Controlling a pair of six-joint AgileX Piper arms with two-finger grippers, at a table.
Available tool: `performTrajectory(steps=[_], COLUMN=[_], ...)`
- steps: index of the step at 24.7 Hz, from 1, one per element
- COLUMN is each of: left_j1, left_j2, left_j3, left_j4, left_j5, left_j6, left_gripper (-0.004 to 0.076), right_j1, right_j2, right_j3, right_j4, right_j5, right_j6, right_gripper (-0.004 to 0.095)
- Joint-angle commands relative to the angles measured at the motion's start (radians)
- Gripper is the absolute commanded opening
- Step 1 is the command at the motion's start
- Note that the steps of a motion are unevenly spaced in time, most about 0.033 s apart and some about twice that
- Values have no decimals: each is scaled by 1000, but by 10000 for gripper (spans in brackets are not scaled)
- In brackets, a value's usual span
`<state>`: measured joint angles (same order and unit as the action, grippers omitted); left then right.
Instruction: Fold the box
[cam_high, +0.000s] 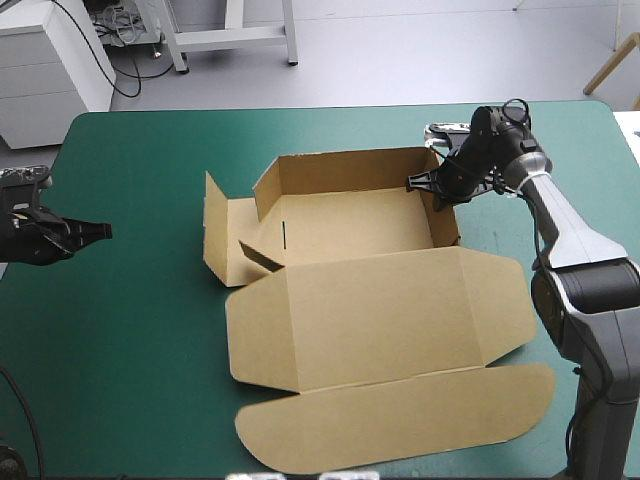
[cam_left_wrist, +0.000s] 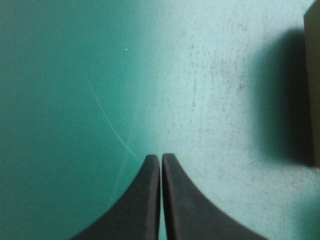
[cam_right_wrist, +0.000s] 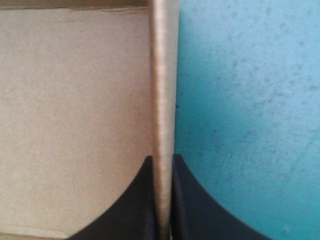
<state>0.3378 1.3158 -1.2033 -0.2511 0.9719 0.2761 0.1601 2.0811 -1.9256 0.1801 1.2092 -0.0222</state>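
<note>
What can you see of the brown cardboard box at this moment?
The brown cardboard box lies mid-table on the teal-green cover as a half-formed open tray. Its far wall and right wall stand upright. The left wall's panels splay outward, untucked. The lid lies flat toward the table's near edge and ends in a rounded flap. The right gripper is shut on the right wall; nothing else touches the box.

Teal-green table cover (cam_left_wrist: 100, 75), scuffed and faintly scratched, lying under and ahead of left gripper (cam_left_wrist: 161, 156), also beside right gripper (cam_right_wrist: 162, 157).
</note>
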Motion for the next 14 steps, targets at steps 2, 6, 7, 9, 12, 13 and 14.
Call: performTrajectory(steps=[2,6,7,9,12,13,14], left_j1=[0,0,0,0,0,0,0], left_j2=[-27,-18,-16,-3,17,21,32], left_j3=[-34,-34,-34,-34,-34,-34,-34], left_j4=[-33,-56,-67,-99,-147,-164,-185], left_j5=[-24,-21,-21,-23,-14,-9,-4], left_j6=[96,98,98,98,85,85,85], left_gripper=[130,536,597,659,661,661,661], right_j1=[-6,-6,-6,-6,-8,-12,-20], right_j2=[-52,-57,-62,-72,-101,-114,-125], right_j3=[-24,-24,-24,-24,-24,-24,-24], right_j4=[11,33,38,41,43,53,74], right_j5=[-6,-6,-6,-6,-6,-6,-3], right_j6=[-10,-10,-10,-10,-10,-10,-20], right_gripper=[-19,-20,-19,-19,-19,-19,-19])
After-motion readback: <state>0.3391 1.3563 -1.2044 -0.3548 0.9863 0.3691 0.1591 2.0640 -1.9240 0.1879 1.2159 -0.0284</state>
